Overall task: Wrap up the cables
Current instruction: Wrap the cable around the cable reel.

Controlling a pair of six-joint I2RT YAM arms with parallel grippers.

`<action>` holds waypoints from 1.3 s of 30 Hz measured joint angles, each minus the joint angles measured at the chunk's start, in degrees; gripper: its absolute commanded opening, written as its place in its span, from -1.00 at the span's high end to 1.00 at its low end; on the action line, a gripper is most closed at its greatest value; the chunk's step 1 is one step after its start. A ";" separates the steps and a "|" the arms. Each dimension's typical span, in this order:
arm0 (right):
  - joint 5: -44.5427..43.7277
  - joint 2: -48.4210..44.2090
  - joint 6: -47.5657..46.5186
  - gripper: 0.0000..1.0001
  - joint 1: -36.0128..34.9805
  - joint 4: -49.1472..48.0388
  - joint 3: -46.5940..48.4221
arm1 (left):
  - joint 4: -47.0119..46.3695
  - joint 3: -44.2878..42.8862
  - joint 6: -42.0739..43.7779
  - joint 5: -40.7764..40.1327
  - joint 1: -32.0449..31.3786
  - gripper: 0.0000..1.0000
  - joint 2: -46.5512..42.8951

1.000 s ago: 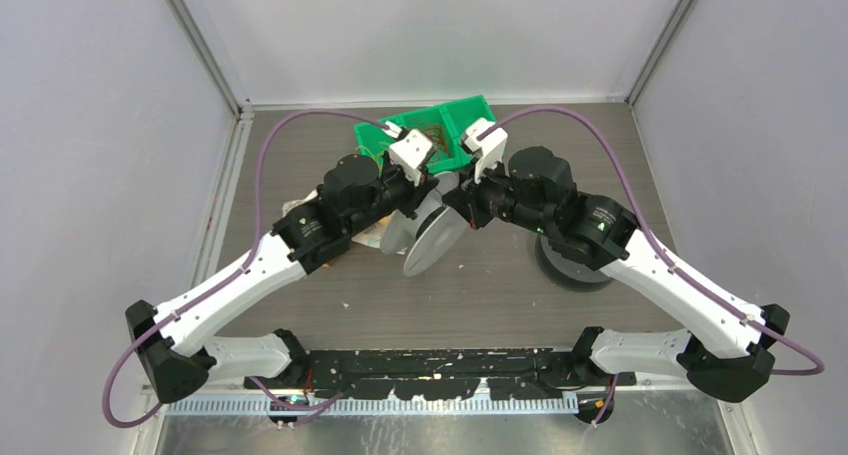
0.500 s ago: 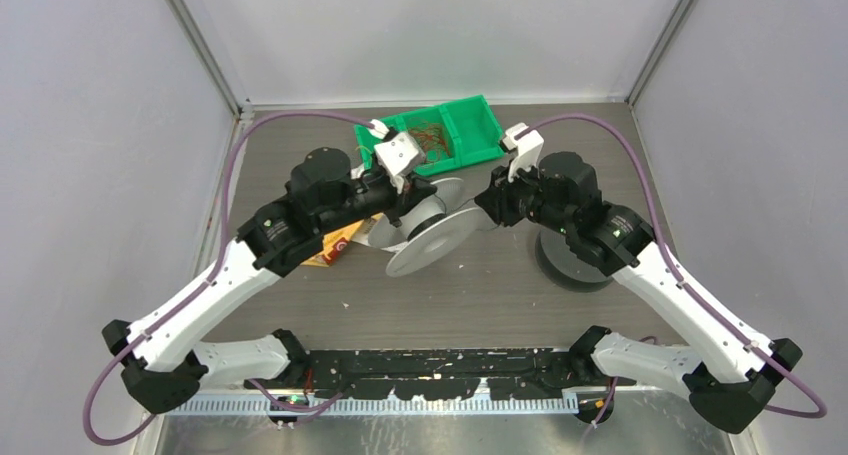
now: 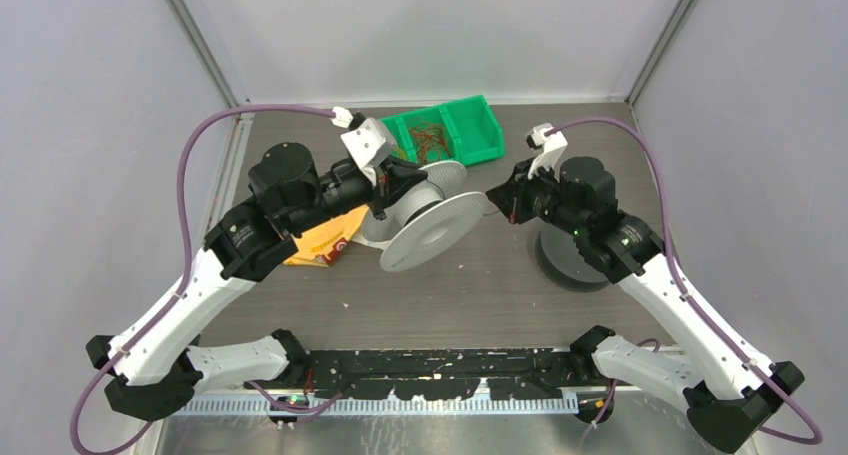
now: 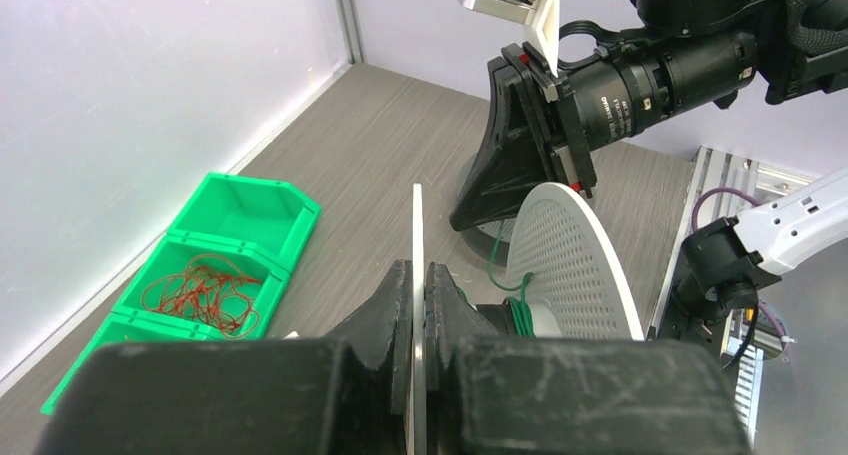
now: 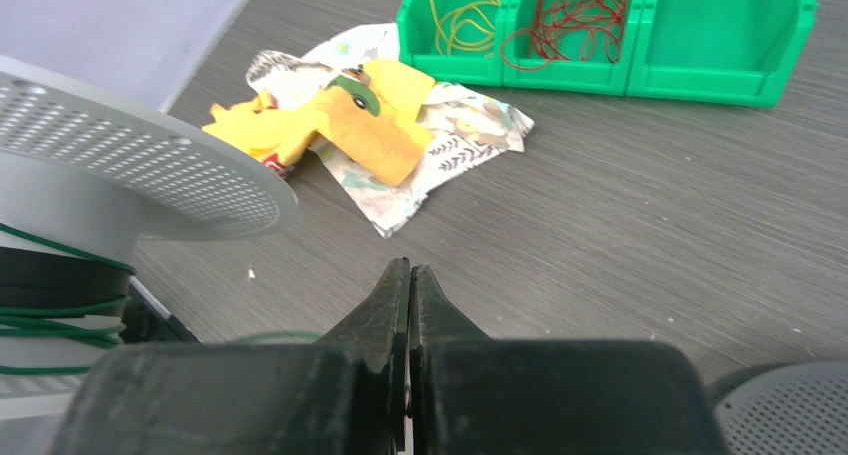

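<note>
Cables sit in two places. The yellow cables (image 5: 455,15) and reddish-brown cables (image 5: 575,10) lie in neighbouring compartments of the green bin (image 5: 600,75) at the far side of the table (image 3: 470,295). A green cable (image 4: 517,313) is wound on the hub of the white perforated spool (image 3: 432,237).

Compared with a second ago, the arms have drawn apart. The left arm has risen and carried the spool up with it, and the right has backed off to the right, so the bin is now uncovered and more of the yellow packets (image 5: 370,125) shows.

The left gripper (image 4: 418,275) pinches the thin edge of one spool flange between its fingers (image 4: 385,305), holding the spool tilted above the table. The right gripper (image 5: 410,267) has its fingers (image 5: 385,305) pressed together, with a strand of the green cable running from the hub up to their tips. A darker spool (image 3: 560,270) rests under the right arm.

Small white print on the right gripper's black body and a red mark on a packet are too small to read.
</note>
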State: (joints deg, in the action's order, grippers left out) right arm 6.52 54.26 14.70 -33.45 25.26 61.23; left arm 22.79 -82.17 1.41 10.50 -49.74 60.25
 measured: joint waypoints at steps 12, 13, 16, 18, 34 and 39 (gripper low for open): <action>1.75 -0.66 6.25 0.99 0.15 -6.25 -5.03 | -0.96 -0.13 -3.10 -3.65 0.37 0.99 -1.05; 1.75 -0.76 6.86 0.99 0.15 -6.78 -5.62 | -1.55 -0.11 -4.15 -4.79 0.37 0.99 -1.11; 1.90 -1.60 10.69 0.99 0.15 -11.04 -9.40 | -4.17 0.26 -7.34 -9.09 0.37 0.99 -1.36; 2.03 -1.86 13.07 0.99 0.15 -14.25 -12.07 | -6.54 0.96 -10.03 -12.72 0.42 1.00 -1.64; -5.05 0.55 29.07 0.99 -5.92 -35.82 -26.84 | -18.27 16.76 -32.94 -40.15 0.79 0.99 -1.33; -7.15 2.71 30.53 0.99 -7.85 -37.99 -27.17 | -17.03 17.00 -37.57 -46.56 0.70 0.99 -0.42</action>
State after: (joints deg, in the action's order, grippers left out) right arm -0.62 56.97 45.23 -41.30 -12.73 34.06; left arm 5.76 -65.17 -36.16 -36.05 -49.04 59.83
